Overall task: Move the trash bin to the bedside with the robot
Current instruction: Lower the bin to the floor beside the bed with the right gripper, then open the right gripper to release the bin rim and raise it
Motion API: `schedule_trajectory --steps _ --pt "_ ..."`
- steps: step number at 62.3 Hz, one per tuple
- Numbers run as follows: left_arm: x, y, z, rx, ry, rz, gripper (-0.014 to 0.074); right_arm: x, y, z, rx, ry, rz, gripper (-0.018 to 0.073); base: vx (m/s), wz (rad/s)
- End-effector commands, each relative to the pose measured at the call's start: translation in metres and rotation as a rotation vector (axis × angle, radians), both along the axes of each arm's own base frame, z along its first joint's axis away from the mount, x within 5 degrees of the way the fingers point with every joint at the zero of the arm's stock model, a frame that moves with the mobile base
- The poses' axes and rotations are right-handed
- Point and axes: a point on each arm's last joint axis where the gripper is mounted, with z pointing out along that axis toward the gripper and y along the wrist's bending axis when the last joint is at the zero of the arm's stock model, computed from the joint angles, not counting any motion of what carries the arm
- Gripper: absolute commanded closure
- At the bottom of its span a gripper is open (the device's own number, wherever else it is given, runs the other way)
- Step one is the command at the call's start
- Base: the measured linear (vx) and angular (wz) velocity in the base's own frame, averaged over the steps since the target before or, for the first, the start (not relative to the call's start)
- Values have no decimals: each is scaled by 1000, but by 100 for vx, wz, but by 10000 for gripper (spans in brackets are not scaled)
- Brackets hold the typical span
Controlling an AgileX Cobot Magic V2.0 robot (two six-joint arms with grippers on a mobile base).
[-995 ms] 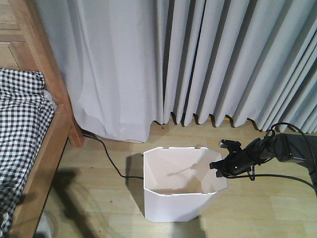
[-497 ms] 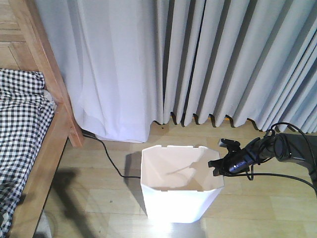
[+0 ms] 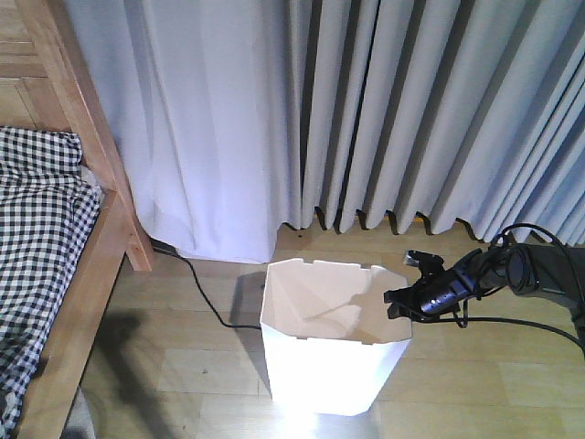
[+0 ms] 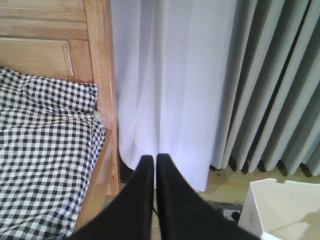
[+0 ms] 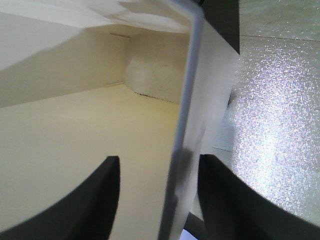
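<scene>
**Right gripper straddles the bin's rim near the curtain**

Front-facing view: the trash bin (image 3: 324,352) stands on the wooden floor (image 3: 183,366) in front of the grey curtains (image 3: 384,110), well apart from the bed (image 3: 55,247) at the left, whose gingham bedding (image 3: 37,210) lies inside the light wooden frame. The right gripper (image 3: 402,303) reaches in from the right and meets the bin's right rim. Right wrist view shows 2 fingers (image 5: 100,200) apart, 1 inside the cream interior and 1 outside, with the thin wall (image 5: 182,135) between them; neither visibly presses it. Left wrist view: the left gripper (image 4: 151,162) points almost level with fingertips nearly together, holding nothing, to the right of the bed's corner post (image 4: 100,75). A black cable (image 3: 206,297) runs across the floor behind the bin.
</scene>
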Motion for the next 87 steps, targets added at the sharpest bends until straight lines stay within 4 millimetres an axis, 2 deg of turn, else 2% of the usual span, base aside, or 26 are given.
schedule_trajectory --steps 1,12,20,28,35,45,54,62,68,74,80,87 --pt "2 0 5 -6 -61 -3 603 28 -2 37 9 -73 16 123 0 0" --pt "2 0 5 -6 -61 -3 603 30 -5 40 -13 -85 35 36 0 0" --pt "2 0 5 -6 -61 -3 603 32 -5 42 2 -88 -13 38 0 0" --pt "2 0 5 -6 -61 -3 603 22 3 43 87 -4 40 38 0 0" --pt "2 0 5 -6 -61 -3 603 23 4 45 94 1 38 38 0 0" --pt "2 0 5 -6 -61 -3 603 30 -12 61 33 16 14 38 0 0" --pt "2 0 5 -6 -61 -3 603 38 -17 80 -5 4 43 38 0 0" --pt "2 0 5 -6 -61 -3 603 41 -26 90 -8 18 -8 38 0 0" --pt "2 0 5 -6 -61 -3 603 33 -28 92 -23 28 -15 38 0 0" --pt "2 0 5 -6 -61 -3 603 22 -34 101 -103 -35 -97 38 0 0" --pt "2 0 5 -6 -61 -3 603 6 -40 118 -203 -115 -147 38 0 0" --pt "2 0 5 -6 -61 -3 603 -12 -42 146 -306 -185 -91 38 0 0"
